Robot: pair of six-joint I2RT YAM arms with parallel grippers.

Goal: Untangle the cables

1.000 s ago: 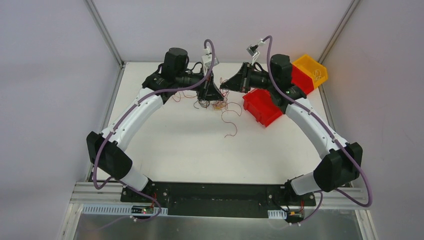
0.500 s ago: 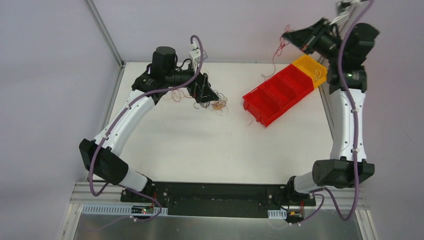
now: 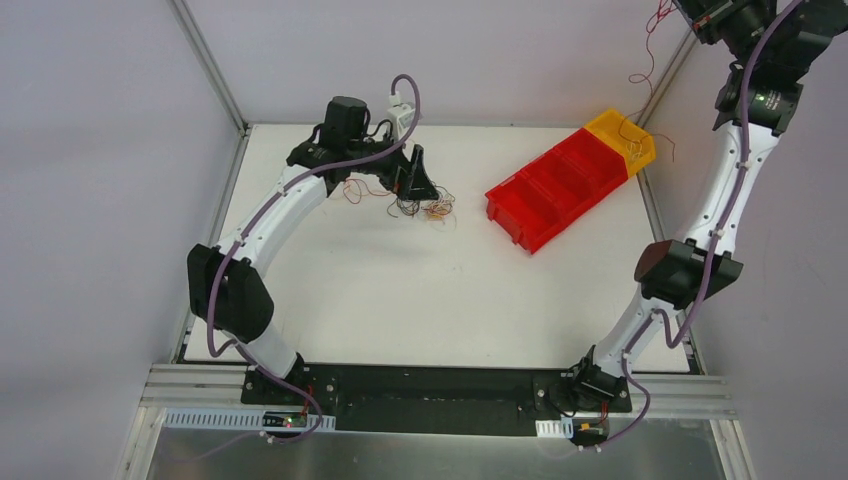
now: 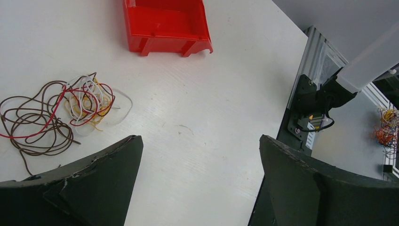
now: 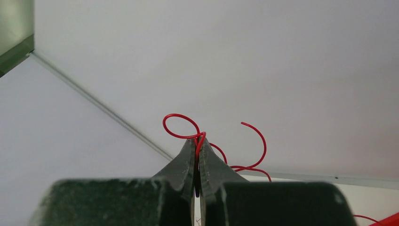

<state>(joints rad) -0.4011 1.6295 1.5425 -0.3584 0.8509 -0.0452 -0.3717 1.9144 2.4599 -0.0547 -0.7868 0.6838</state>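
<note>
1. The right claw [image 5: 196,141] is pressed fully together on one red wire [image 5: 178,115]. The wire curls out above the tips in a loop and some loose arcs.
2. In the top view this claw is lifted high at the far right corner, above the yellow bin [image 3: 622,135], and the red wire hangs down from it in the air. As far as I can see it touches nothing else, so I judge that this one wire is already free from the others.
3. The left claw [image 4: 200,141] is spread as wide as it goes and holds nothing. It hovers high over the worktop [image 3: 400,300], just beside the tangle [image 4: 70,108].
4. The tangle lies on the worktop at the far middle, well apart from the red bins [image 3: 540,195]. It shows brown, red, white and yellow wires looped through each other. The white and yellow ones make a tight knot at one side, and the brown ones spread looser at the other.
5. Done so far, in my judgement: one red wire is separated, but it is not yet put down anywhere. A thin wire seems to lie at the yellow bin, but it is too small to be sure.
6. Left to do: most of the work. At least one more red wire and the brown, white and yellow ones are tied together, and each must be pulled out.
</note>
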